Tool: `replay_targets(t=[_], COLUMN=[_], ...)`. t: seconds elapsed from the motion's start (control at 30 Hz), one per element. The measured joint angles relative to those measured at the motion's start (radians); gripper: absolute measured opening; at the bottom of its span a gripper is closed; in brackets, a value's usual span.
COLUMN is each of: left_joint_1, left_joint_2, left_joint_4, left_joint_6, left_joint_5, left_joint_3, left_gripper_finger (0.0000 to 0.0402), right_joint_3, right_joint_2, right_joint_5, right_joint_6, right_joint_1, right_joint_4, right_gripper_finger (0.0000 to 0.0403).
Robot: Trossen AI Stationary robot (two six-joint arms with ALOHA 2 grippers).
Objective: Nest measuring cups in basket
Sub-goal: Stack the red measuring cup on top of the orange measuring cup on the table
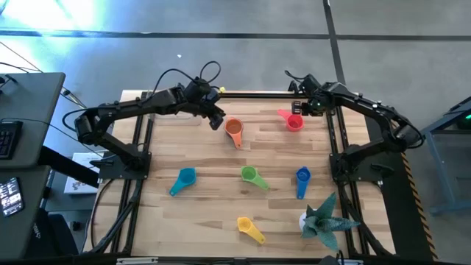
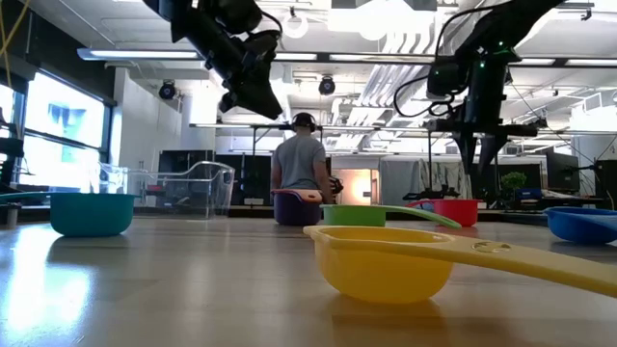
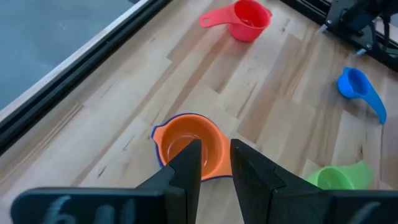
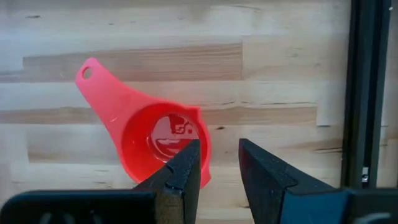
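An orange measuring cup [image 1: 234, 130] sits nested in a purple one [image 3: 158, 134] on the table's far middle. My left gripper [image 3: 216, 163] hangs above and just left of them, slightly open, with nothing between its fingers. A red cup [image 4: 155, 140] stands upright at the far right. My right gripper [image 4: 219, 158] hovers over its rim, pointing down, open and holding nothing. Light blue [image 1: 183, 180], green [image 1: 252, 177], dark blue [image 1: 302, 180] and yellow [image 1: 250, 229] cups lie apart on the nearer half. The clear basket [image 2: 183, 188] shows in the low view, at the far left.
A teal spiky plant figure [image 1: 324, 217] stands at the near right corner, beside the dark blue cup. Black frame rails [image 1: 338, 147] run along the table's sides and far edge. Bare wood lies between the cups in the middle. A person [image 2: 301, 159] stands in the room behind.
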Motion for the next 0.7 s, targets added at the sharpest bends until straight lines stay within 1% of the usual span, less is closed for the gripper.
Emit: replay_targets(t=[0.27,0.37,0.7], left_joint_1=[0.01,0.01,0.01], left_joint_2=[0.0,0.0,0.0], left_joint_4=[0.001,0.001,0.001], left_joint_6=[-0.001,-0.001,-0.026], left_joint_5=[-0.04,-0.04,-0.041], left_joint_3=[0.0,0.0,0.0], left_gripper_finger=[0.0076,0.0076,0.0076], right_joint_3=[0.0,0.0,0.0], right_joint_2=[0.107,0.138,0.234], right_joint_5=[-0.026,-0.042,-0.042], right_joint_6=[-0.025,-0.026,-0.052], right_joint_1=[0.005,0.005,0.005], right_joint_4=[0.018,0.031,0.036], right_gripper_finger=[0.0101,0.0101,0.0101])
